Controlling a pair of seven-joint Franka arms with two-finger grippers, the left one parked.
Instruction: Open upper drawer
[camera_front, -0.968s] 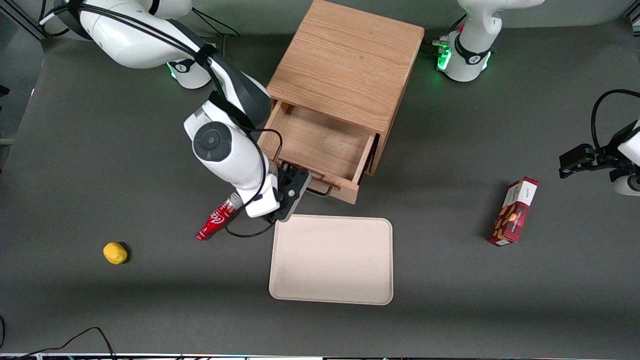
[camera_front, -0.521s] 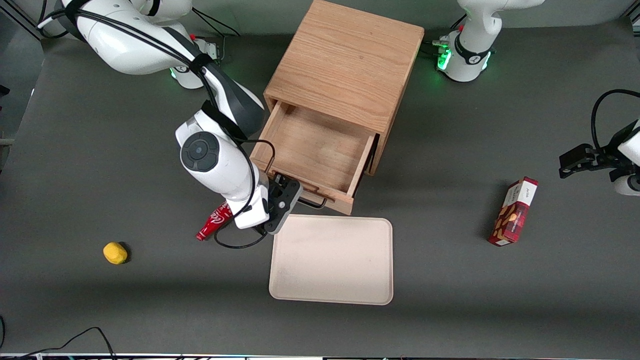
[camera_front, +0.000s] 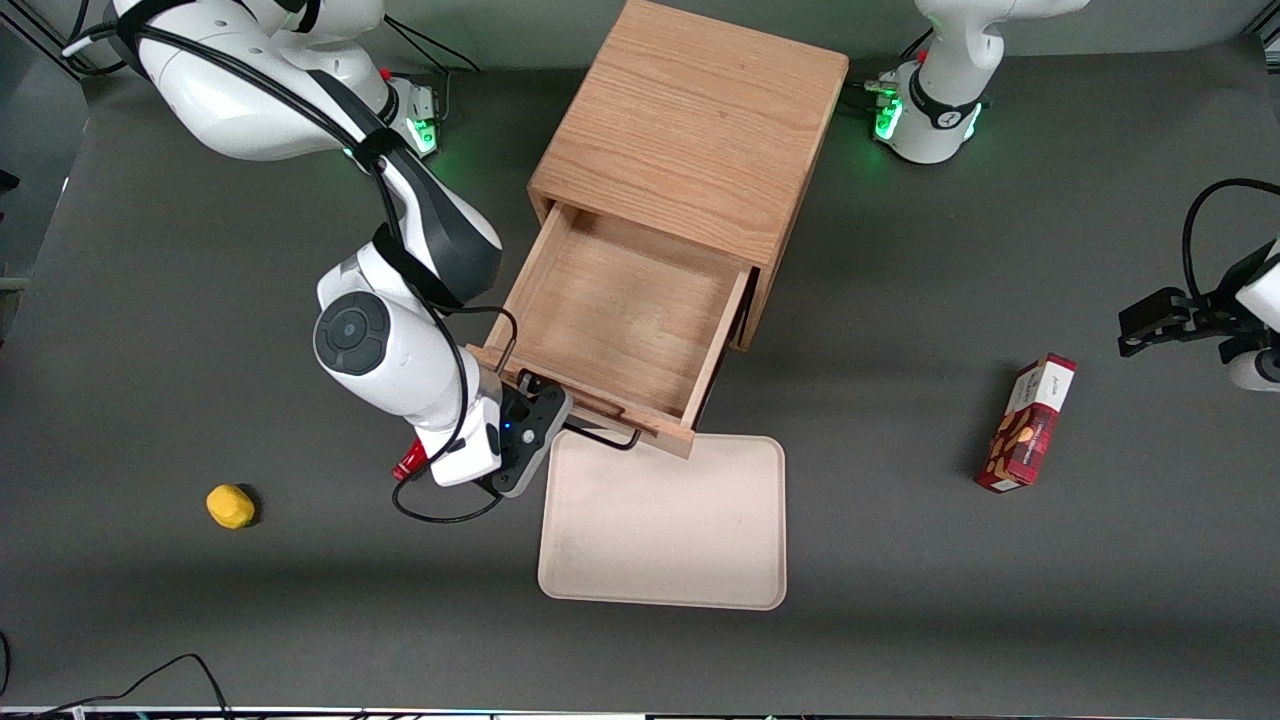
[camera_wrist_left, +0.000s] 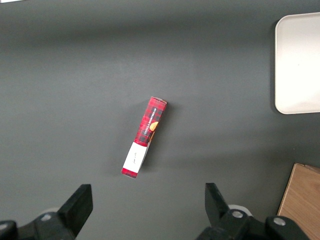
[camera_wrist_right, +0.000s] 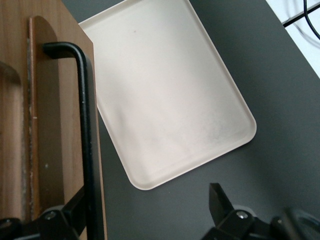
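From the front: upper drawer (camera_front: 610, 320) stands pulled well out of the cabinet (camera_front: 690, 130), its front edge overhanging the beige tray (camera_front: 665, 530) on the bench (camera_front: 900, 500). Hand (camera_front: 560, 425) sits at the black handle (camera_front: 605, 438). Right wrist: fingers spread, one finger (camera_wrist_right: 60, 217) touching the handle (camera_wrist_right: 85, 135), nothing pinched.

I see the upper drawer (camera_front: 610, 325) pulled well out of the wooden cabinet (camera_front: 690, 130) — light oak, shallow, its bare inside open to view. Its thin black wire handle (camera_wrist_right: 82, 130) runs along the front panel, which overhangs the edge of the tray (camera_front: 665, 530) nearest the cabinet.
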